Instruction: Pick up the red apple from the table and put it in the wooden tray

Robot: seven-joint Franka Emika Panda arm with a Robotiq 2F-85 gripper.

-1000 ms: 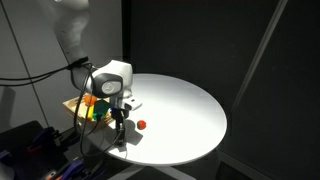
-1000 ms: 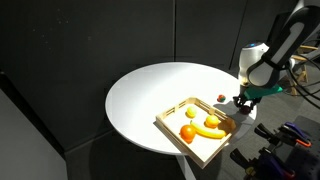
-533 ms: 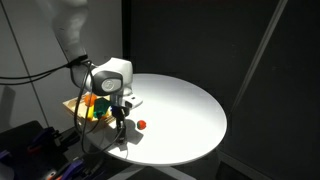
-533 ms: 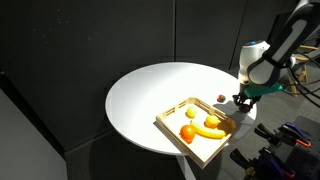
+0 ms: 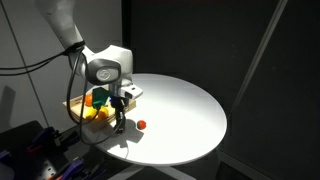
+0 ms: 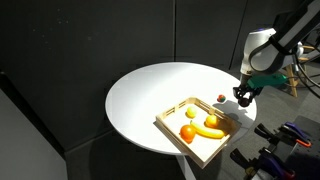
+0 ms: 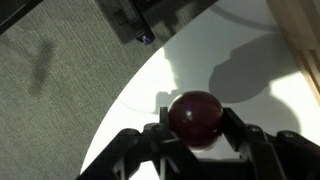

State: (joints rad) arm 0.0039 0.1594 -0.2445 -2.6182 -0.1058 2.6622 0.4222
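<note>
In the wrist view my gripper [image 7: 197, 128] is shut on the red apple [image 7: 195, 115], a dark maroon ball held between the two black fingers above the white table [image 7: 270, 110]. In both exterior views the gripper [image 5: 119, 121] [image 6: 243, 97] hangs a little above the table [image 5: 190, 110] [image 6: 150, 95], near its edge and beside the wooden tray [image 5: 76, 104] [image 6: 172, 132]. The apple shows as a small dark ball in the second exterior view. The tray holds orange and yellow fruits.
A smaller bright red ball [image 5: 141, 125] [image 6: 221, 98] lies on the table close to the gripper. The table edge and grey carpet [image 7: 60, 90] are right beside the gripper. Black curtains surround the scene. Cables and equipment sit beside the table.
The arm has risen, lifting the gripper off the table surface with the apple in it. The small red ball and the tray have not moved.
</note>
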